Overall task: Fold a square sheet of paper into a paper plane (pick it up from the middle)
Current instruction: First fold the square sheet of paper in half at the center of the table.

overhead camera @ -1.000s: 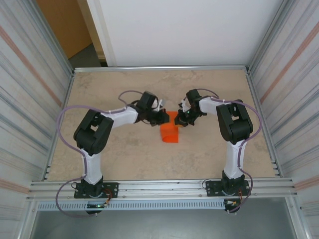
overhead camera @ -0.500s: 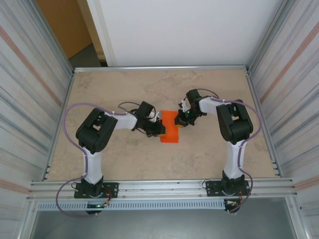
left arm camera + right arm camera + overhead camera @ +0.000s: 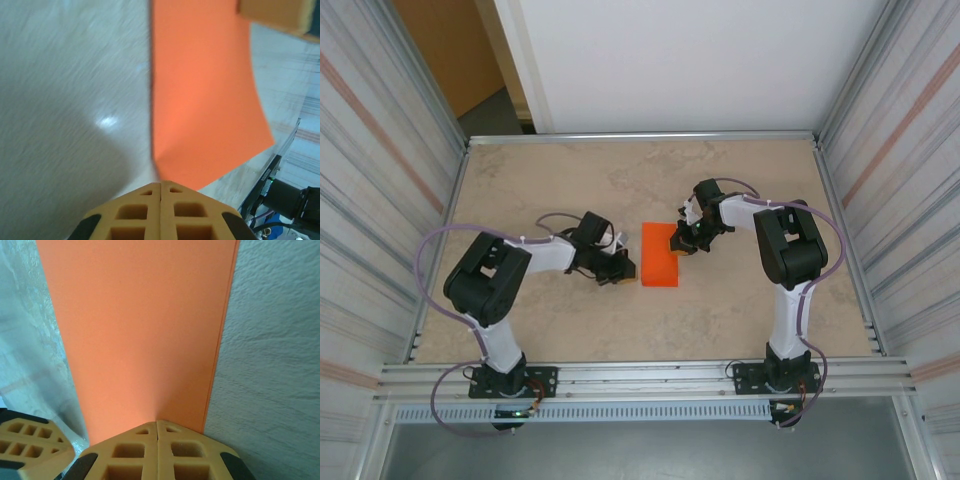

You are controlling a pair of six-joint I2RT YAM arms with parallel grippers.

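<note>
The orange sheet of paper (image 3: 659,255) lies flat mid-table, folded in half into a narrow rectangle rather than a dart shape. My left gripper (image 3: 620,274) is shut and low, just off the sheet's left edge. In the left wrist view its closed fingertips (image 3: 161,184) sit at the near corner of the paper (image 3: 200,90), with nothing between them. Over the sheet's upper right edge my right gripper (image 3: 682,243) is also shut. The right wrist view shows its tips (image 3: 157,423) resting on the paper (image 3: 140,325), whose doubled edge runs along the right side.
Bare beige tabletop (image 3: 740,310) surrounds the sheet. Ribbed metal walls (image 3: 390,200) close in both sides and a metal rail (image 3: 640,375) runs along the near edge by the arm bases.
My left gripper has pulled back left and nearer, off the paper. The raised, curled flap now lies flat as a rectangle. The right gripper has stayed in place.
</note>
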